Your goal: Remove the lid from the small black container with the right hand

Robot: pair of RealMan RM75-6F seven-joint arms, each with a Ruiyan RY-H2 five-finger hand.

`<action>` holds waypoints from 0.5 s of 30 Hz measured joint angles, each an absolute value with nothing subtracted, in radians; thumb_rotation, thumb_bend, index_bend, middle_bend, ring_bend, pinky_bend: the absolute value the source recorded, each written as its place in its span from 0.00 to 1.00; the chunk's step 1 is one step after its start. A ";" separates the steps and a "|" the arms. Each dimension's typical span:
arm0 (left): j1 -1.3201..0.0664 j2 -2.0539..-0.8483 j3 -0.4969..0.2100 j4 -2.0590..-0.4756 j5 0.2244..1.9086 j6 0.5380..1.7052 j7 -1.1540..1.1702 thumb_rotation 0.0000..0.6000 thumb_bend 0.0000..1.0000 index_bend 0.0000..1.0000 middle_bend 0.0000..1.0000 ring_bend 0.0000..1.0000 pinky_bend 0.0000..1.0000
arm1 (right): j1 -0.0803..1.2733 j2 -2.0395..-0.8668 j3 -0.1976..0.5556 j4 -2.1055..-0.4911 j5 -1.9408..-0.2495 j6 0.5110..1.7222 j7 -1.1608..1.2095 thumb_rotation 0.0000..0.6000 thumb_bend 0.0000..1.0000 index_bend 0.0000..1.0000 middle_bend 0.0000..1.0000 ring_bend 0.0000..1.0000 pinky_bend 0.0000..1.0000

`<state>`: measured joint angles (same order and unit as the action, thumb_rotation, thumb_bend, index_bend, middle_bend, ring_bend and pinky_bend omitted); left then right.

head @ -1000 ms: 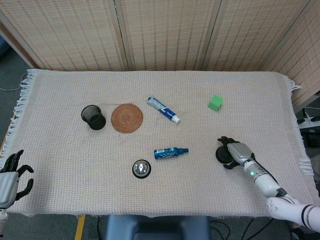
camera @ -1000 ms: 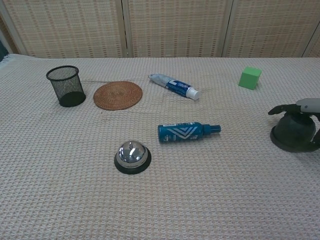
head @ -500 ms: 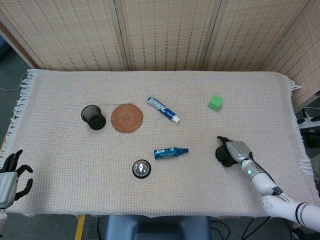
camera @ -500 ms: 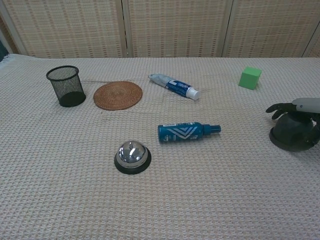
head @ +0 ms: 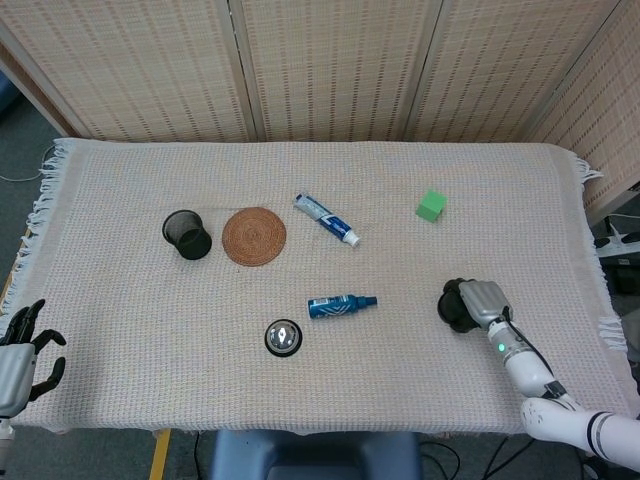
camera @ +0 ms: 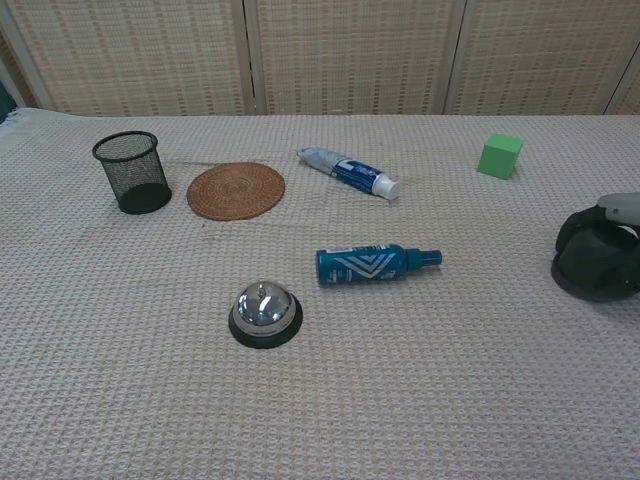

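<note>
The small black container (head: 453,306) stands on the cloth near the right front of the table, and it also shows at the right edge of the chest view (camera: 592,272). My right hand (head: 481,299) lies over its top from the right, dark fingers (camera: 578,229) wrapped round the lid. The lid itself is mostly hidden under the hand, so I cannot tell whether it has lifted off the body. My left hand (head: 18,350) hangs off the front left corner of the table, fingers apart and holding nothing.
On the beige woven cloth (head: 130,300) lie a blue spray bottle (head: 341,304), a silver call bell (head: 283,337), a toothpaste tube (head: 327,219), a round woven coaster (head: 254,236), a black mesh cup (head: 187,234) and a green cube (head: 431,206). Wicker screens stand behind.
The right hand's fingers, spread over the container before, have closed round its top. Hand and container have shifted slightly to the right. The left hand has not moved.
</note>
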<state>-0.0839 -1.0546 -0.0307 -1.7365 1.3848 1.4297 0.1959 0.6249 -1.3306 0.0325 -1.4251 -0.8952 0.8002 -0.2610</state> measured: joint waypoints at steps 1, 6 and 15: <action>-0.084 -1.055 -0.031 -1.736 1.385 1.429 0.196 1.00 0.41 0.45 0.00 0.02 0.40 | 0.622 -1.332 0.033 -1.426 -0.896 0.812 -0.265 1.00 0.21 0.65 0.59 0.77 0.91; -0.084 -1.055 -0.031 -1.735 1.385 1.428 0.194 1.00 0.41 0.45 0.00 0.02 0.40 | 0.601 -1.338 0.039 -1.432 -0.939 0.875 -0.258 1.00 0.21 0.65 0.59 0.77 0.91; -0.085 -1.057 -0.031 -1.734 1.383 1.425 0.197 1.00 0.41 0.45 0.00 0.02 0.40 | 0.530 -1.343 0.050 -1.442 -1.258 1.108 -0.048 1.00 0.21 0.65 0.59 0.77 0.91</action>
